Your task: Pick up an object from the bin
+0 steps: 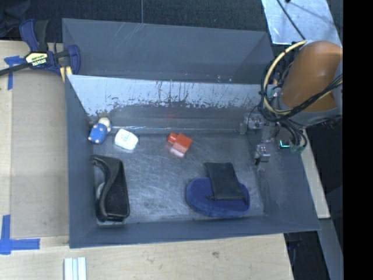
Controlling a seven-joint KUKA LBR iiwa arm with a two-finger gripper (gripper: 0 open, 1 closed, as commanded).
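Since I cannot tell how open the gripper (261, 154) is, I note only this: the black flat piece (222, 181) lies nearest, just lower-left of it.

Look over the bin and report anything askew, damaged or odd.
Nothing looks spilled or broken. The black flat piece lies stacked on the blue round pad, front right. The bin's back wall bears dark streaks, seemingly wear.
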